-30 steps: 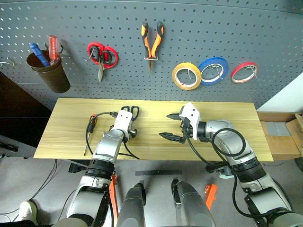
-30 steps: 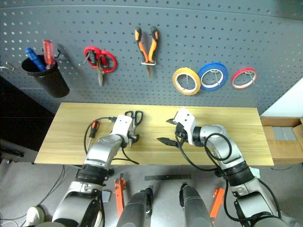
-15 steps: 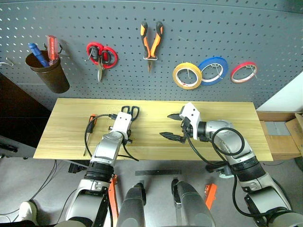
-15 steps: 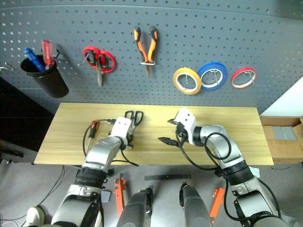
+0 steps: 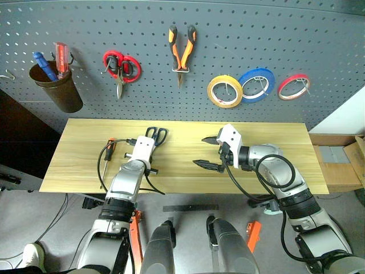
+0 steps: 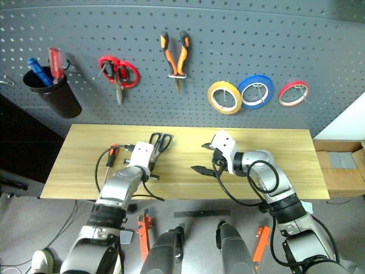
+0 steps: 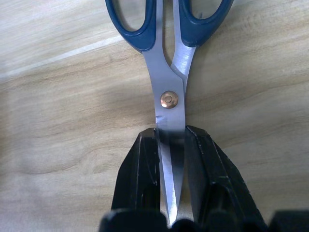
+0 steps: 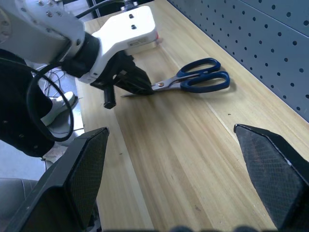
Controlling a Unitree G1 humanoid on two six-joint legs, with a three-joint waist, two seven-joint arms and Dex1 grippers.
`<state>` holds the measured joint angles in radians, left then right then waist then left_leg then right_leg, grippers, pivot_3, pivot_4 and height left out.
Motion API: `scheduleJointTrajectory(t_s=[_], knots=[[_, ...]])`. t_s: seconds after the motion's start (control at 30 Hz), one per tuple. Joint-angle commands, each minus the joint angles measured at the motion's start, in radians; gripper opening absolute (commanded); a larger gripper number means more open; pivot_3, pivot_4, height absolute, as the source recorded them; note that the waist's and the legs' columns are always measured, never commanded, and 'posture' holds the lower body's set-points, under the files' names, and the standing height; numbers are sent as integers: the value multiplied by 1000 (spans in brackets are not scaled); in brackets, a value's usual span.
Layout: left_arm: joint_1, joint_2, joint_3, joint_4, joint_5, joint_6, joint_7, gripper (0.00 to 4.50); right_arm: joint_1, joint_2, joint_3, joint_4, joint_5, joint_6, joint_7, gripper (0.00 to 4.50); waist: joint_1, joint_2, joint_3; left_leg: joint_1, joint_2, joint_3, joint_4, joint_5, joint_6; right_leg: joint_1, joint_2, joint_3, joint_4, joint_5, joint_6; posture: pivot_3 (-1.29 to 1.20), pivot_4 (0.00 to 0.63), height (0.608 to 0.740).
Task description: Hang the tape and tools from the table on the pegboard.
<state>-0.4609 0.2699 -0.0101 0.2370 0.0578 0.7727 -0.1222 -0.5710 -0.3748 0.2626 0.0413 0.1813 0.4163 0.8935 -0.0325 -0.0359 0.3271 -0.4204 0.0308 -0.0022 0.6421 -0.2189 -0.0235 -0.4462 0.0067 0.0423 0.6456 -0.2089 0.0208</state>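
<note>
Two big surfaces are framing everything: the pegboard (image 5: 228, 34) is standing behind the table (image 5: 274, 171), and the table's plank top is running along its foot.

On the pegboard, a dark cup (image 5: 60, 91) is hanging far left with a blue and a red screwdriver standing in it. Next to it, red scissors (image 5: 121, 67) are dangling from a hook, then the pliers (image 5: 182, 48) with their nose pointing down. Further right, the yellow tape (image 5: 224, 91) is hanging just beside a blue roll (image 5: 257, 85), their edges overlapping, and a thin red roll (image 5: 294, 87) is sitting apart at the end.

Over the middle of the table, the right gripper (image 5: 210, 152) is hovering with its fingers spread wide and nothing between them.

On the table's left half, the left gripper (image 7: 171, 164) is clamping its fingers on the blades of the blue scissors (image 7: 169, 53), just below the pivot; the scissors are lying flat, handles toward the pegboard.

Beside that arm, toward the table's left end, the orange screwdriver (image 5: 108, 157) is lying on the planks, next to a black cable (image 5: 104, 165).
</note>
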Motion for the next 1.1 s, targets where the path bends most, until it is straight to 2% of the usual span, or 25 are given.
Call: scheduleJointTrajectory(t_s=[0.03, 0.17, 0.37, 0.6, 0.87, 1.1], knots=[[60, -17, 11, -150, -16, -55, 0, 416, -7, 6, -47, -61, 50, -1, 7, 4500, 1, 0, 0, -1, 0, 0, 0, 0, 0, -1, 0, 0, 0, 0, 0, -6, 279, 740], [201, -36, -17, -398, 6, -59, 19, 416, 30, 7, -102, -200, 137, 86, -18, 4500, 3, -1, -1, -13, -1, -2, 2, 2, -5, -11, -5, -2, 1, 1, 1, -2, 247, 740], [448, -52, -56, -694, 104, -131, 113, 416, 138, 73, -179, -412, 259, 216, -161, 4500, 3, -6, -17, -14, -3, -12, 1, 0, -9, -10, -8, -2, 0, 3, -3, 17, 212, 740], [665, -51, -82, -856, 224, -361, 213, 416, 152, 187, -272, -463, 432, 297, -276, 4500, 4, -9, -36, -14, -2, -11, 3, 1, -8, -9, -7, -3, 0, 1, 2, 51, 184, 740], [594, -50, 2, -823, 302, -510, 282, 416, 90, 264, -274, -412, 448, 232, -347, 4500, 8, -8, -82, -13, -2, 0, 3, 4, -3, -9, -5, -4, 1, 3, 2, 76, 133, 740], [450, -27, 83, -700, 246, -560, 239, 416, 25, 277, -225, -359, 403, 179, -357, 4500, 10, -10, -125, -11, -2, 3, 4, 4, -3, -8, -2, -2, 1, 4, 3, 78, 107, 740]])
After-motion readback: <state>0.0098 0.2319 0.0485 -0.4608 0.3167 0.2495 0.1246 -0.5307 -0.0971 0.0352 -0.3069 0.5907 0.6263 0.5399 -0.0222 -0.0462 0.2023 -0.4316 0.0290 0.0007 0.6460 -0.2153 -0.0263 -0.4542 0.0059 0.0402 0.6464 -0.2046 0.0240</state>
